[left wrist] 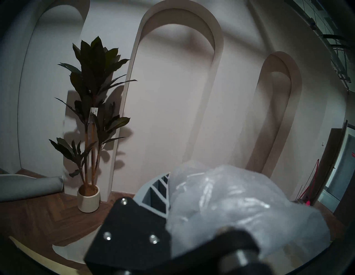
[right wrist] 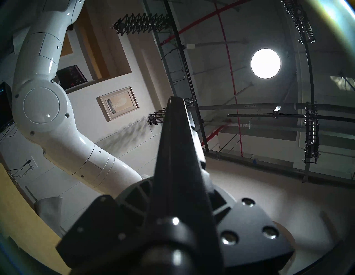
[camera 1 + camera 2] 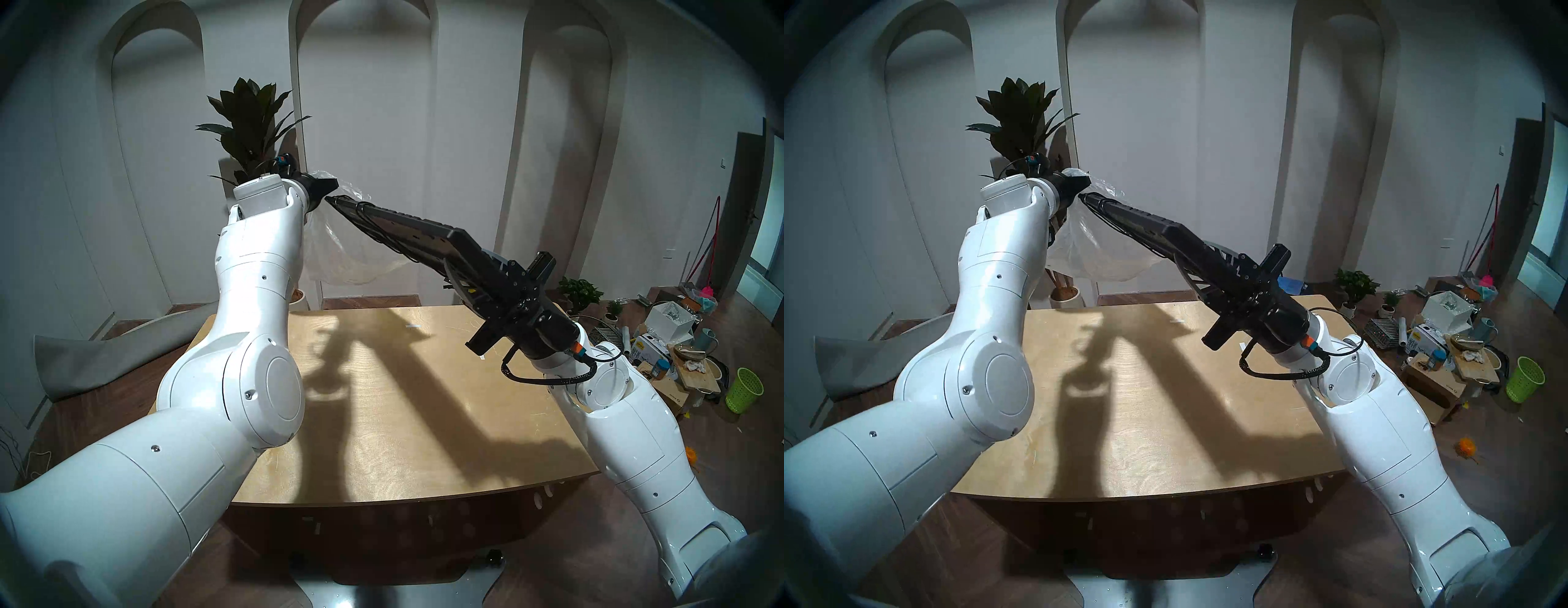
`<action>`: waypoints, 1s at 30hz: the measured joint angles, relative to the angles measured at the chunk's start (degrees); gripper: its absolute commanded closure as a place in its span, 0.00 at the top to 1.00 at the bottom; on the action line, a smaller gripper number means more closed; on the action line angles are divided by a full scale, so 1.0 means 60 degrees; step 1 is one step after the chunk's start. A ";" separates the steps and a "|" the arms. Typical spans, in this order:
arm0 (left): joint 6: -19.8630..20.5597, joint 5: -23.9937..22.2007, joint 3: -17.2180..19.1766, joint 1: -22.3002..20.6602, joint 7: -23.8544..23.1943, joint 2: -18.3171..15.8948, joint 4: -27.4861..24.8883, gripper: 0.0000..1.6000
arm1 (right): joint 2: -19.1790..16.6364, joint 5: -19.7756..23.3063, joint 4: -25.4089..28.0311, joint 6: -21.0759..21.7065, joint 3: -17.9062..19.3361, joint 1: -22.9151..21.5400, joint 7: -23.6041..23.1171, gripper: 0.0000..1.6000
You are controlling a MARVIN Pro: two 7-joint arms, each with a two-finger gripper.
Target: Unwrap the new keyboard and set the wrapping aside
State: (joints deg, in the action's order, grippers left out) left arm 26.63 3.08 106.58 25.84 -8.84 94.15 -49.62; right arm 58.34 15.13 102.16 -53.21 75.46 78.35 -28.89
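The black keyboard (image 3: pixel 407 229) hangs in the air above the table's far side, tilted, its far end higher. My right gripper (image 3: pixel 471 265) is shut on its near end; the right wrist view shows the keyboard (image 2: pixel 176 153) edge-on between the fingers (image 2: pixel 134 194). The clear crinkled wrapping (image 3: pixel 339 259) hangs below and around the keyboard's far tip. My left gripper (image 3: pixel 329 187) is raised beside that tip and shut on the wrapping's top. The left wrist view shows bunched plastic (image 1: pixel 221 201) against one ribbed finger (image 1: pixel 153 194); the other finger is hidden.
A light wooden table (image 3: pixel 382 403) lies below both arms. A tall potted plant (image 3: pixel 250 127) stands behind the left gripper. A rolled grey mat (image 3: pixel 97 361) lies on the floor at left. Boxes, small plants and a green basket (image 3: pixel 743 389) crowd the floor at right.
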 measured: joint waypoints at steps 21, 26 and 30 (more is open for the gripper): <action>-0.0449 -0.0344 0.0303 -0.1479 0.0828 -0.0847 0.0785 0.00 | -0.0199 0.0437 0.0487 0.0057 0.0267 0.0416 0.0193 0.00; -0.0566 -0.0394 0.0456 -0.1746 0.0953 -0.1088 0.1281 0.00 | -0.0249 0.0527 0.0586 0.0064 0.0459 0.0682 0.0273 0.00; -0.0662 -0.0478 0.0632 -0.1899 0.1017 -0.1293 0.1592 0.00 | -0.0395 0.0598 0.0608 0.0065 0.0787 0.0893 0.0372 0.00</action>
State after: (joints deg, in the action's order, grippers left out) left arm 22.66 0.21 110.37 14.45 -2.74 86.39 -40.07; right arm 55.97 18.71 105.81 -52.82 80.18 83.71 -26.66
